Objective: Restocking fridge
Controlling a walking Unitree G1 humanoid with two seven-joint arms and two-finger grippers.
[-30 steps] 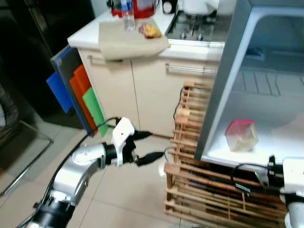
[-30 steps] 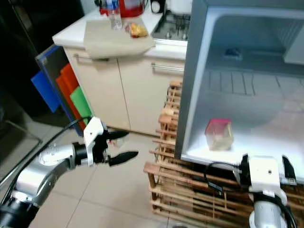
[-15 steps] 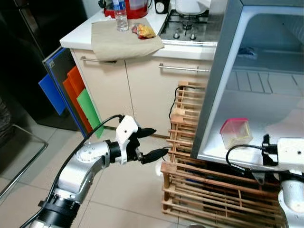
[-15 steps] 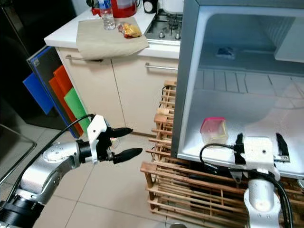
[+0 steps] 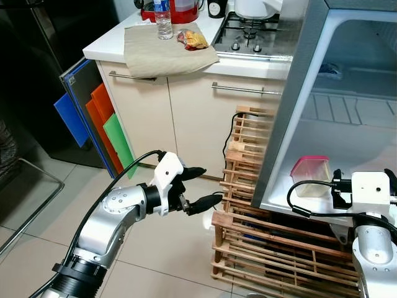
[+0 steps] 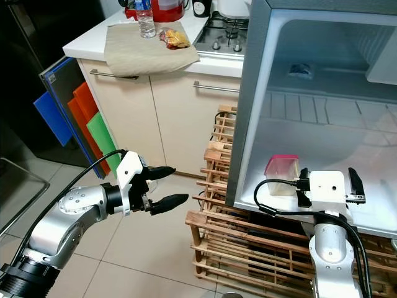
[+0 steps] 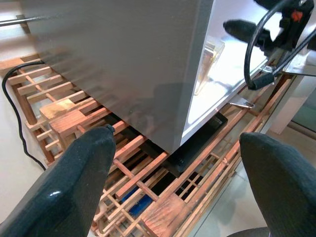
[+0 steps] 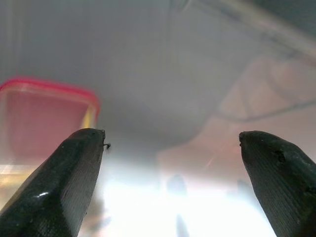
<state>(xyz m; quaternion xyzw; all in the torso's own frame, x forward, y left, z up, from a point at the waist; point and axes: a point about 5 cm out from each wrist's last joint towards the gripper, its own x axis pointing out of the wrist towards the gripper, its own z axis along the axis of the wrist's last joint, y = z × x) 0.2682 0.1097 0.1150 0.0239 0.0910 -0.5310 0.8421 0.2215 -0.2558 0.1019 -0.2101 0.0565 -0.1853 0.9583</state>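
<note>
- The fridge (image 6: 248, 112) stands open on a wooden pallet (image 6: 248, 248); its white interior is lit and faces the robot.
- A clear box with a pink lid (image 6: 282, 174) sits on the fridge floor, close to the front edge and toward the grey side wall.
- The right gripper (image 8: 173, 163) is raised at the front edge of the fridge floor, pointing inward. Its two black fingers are spread wide with nothing between them. The box lies just beside the left finger (image 8: 59, 182), not touching it as far as can be seen.
- The left gripper (image 5: 200, 186) is held out over the tiled floor (image 5: 155, 248), in front of the pallet and outside the fridge wall. Its fingers are parted and empty.
- A small dark packet (image 6: 300, 71) lies on the upper shelf at the back of the fridge.
- On the counter (image 5: 105, 45) left of the fridge: a beige cloth (image 5: 162, 53) hanging over the front edge, a water bottle (image 5: 163, 15) and a snack bag (image 5: 195, 40) on it, with a gas hob (image 5: 248, 36) alongside.
- Blue, orange and green boards (image 5: 99, 121) lean against the end of the cabinet.
- A black cable (image 5: 231, 139) trails down by the pallet.
</note>
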